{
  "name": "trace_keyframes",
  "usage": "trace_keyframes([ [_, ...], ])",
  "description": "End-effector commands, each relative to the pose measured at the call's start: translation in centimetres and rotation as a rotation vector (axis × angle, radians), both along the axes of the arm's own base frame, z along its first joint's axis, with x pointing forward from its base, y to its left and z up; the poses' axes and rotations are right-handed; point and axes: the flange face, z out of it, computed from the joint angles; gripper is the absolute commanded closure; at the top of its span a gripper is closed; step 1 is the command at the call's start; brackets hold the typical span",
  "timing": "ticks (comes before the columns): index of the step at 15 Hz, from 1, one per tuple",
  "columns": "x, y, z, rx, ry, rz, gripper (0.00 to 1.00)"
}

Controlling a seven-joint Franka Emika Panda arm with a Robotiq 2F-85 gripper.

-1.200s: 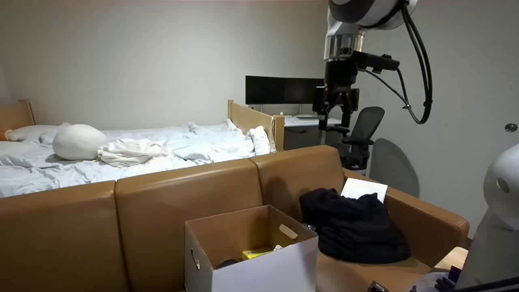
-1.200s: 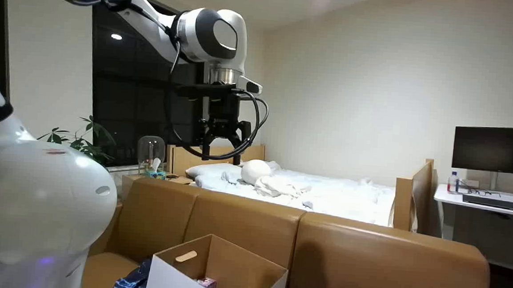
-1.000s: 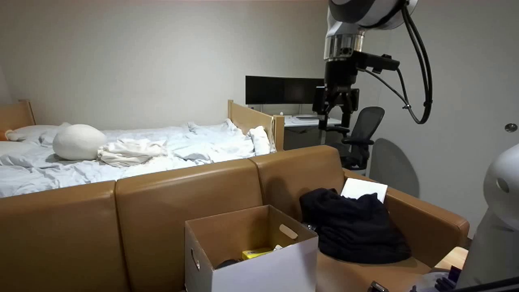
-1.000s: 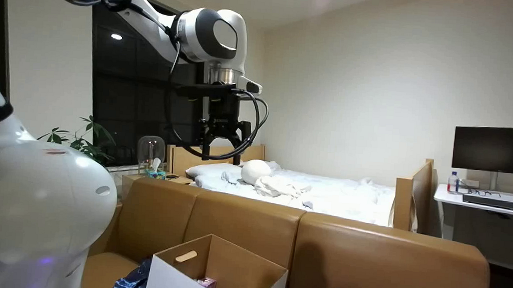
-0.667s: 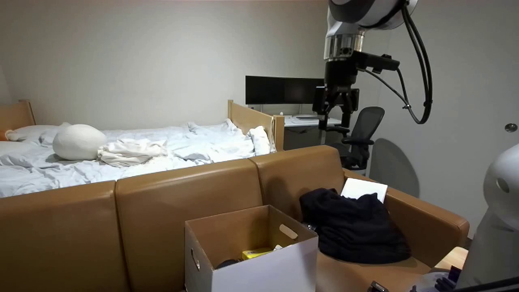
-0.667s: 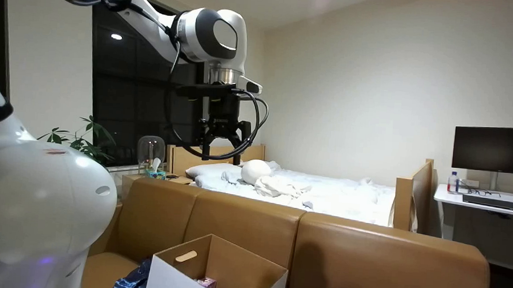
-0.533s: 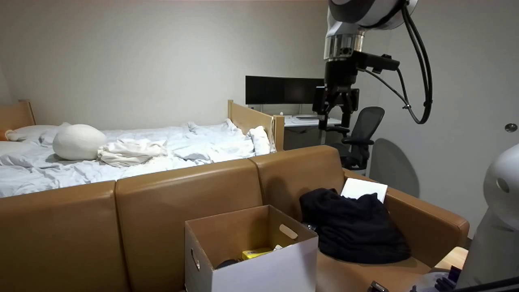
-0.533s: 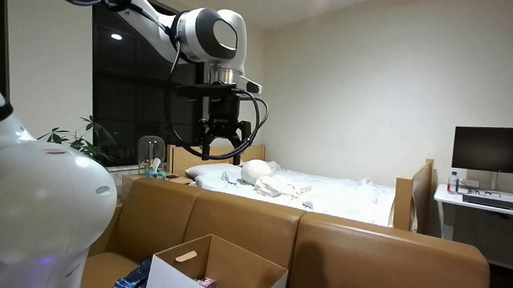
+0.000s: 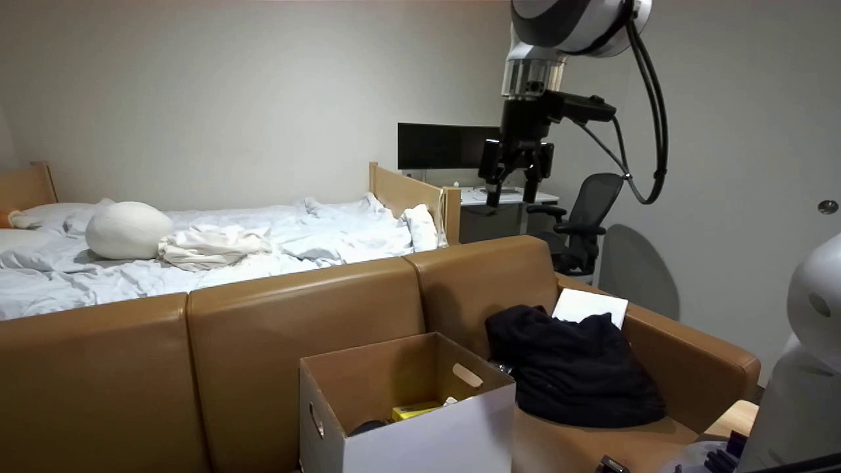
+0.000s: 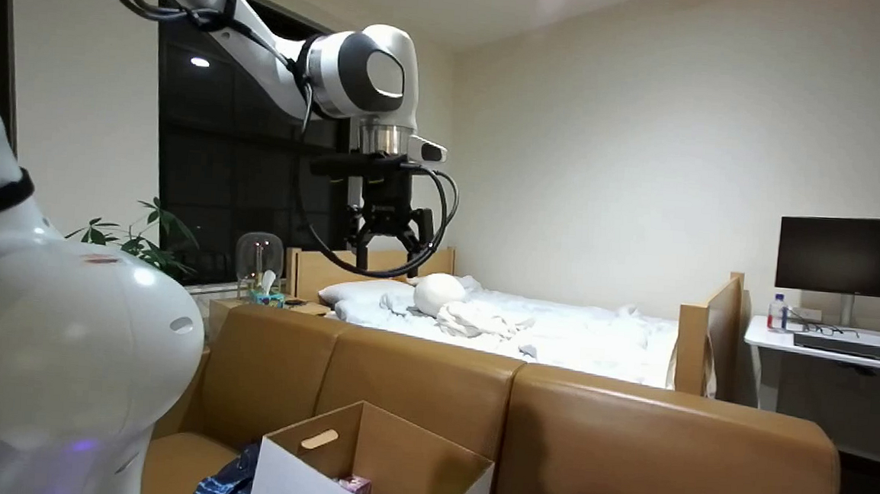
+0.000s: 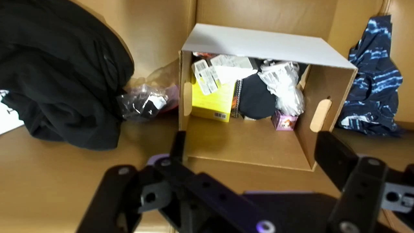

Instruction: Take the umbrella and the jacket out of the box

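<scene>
The open cardboard box [image 9: 430, 433], brown inside and white outside, stands on the sofa; it also shows in an exterior view [image 10: 303, 483] and the wrist view [image 11: 268, 45]. Inside are a yellow box [image 11: 212, 100], a dark flat rounded thing [image 11: 257, 97], white plastic wrapping [image 11: 288, 94] and a small pink box [image 11: 285, 123]. I cannot tell whether the dark thing is the umbrella. No jacket is recognizable in the box; its far contents are partly hidden. My gripper [image 11: 251, 139] is open and empty, high above the sofa in both exterior views [image 9: 511, 197] [image 10: 387, 265].
Black cloth [image 9: 571, 368] lies beside the box on the sofa [image 9: 302, 302], also in the wrist view [image 11: 61, 71]. Patterned dark-blue cloth [image 11: 375, 77] lies on the box's other side. A clear plastic bag [image 11: 145, 100] touches or nears the box. A bed [image 9: 315, 236] stands behind the sofa.
The arm and gripper, still until half a second ago, have shifted left in an exterior view, toward above the box. The box and cloths have not moved.
</scene>
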Motion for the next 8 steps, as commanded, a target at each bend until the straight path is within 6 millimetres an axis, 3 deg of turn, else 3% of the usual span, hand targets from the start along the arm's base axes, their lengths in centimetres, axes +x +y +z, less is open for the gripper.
trace_keyframes([
  [1, 6.2, 2.0, -3.6, 0.042, -0.028, -0.013, 0.00],
  [3, 9.0, 2.6, -6.4, 0.091, 0.024, 0.012, 0.00],
  [8, 14.1, 4.5, -17.4, 0.248, 0.231, 0.029, 0.00],
])
